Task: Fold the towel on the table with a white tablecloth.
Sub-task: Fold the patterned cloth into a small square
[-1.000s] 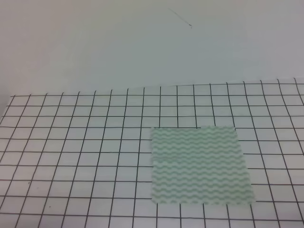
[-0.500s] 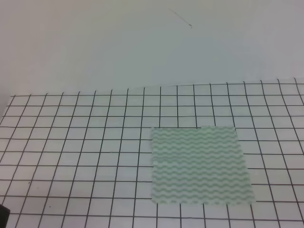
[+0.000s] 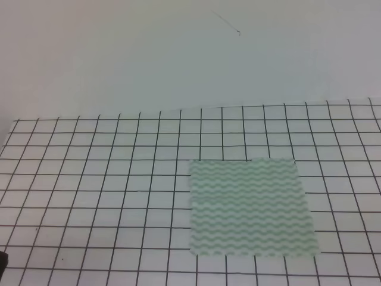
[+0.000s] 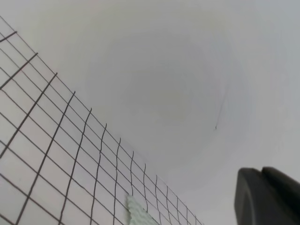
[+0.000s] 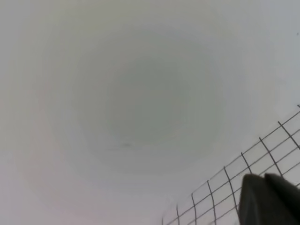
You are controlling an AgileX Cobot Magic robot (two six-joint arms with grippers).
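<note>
Very little of the robot shows. In the exterior high view, a small dark, nearly black sliver of the left arm [image 3: 3, 261] sits at the bottom left edge of the frame, its shape too cropped to make out. In the left wrist view, a matte dark grey gripper finger [image 4: 269, 197] with a rounded top fills the lower right corner. The right wrist view shows a similar dark grey finger [image 5: 272, 199] in its lower right corner, with a faint seam running down it.

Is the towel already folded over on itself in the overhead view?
No, the towel lies spread flat in a single layer on the white tablecloth, with all four edges showing and no crease.
</note>
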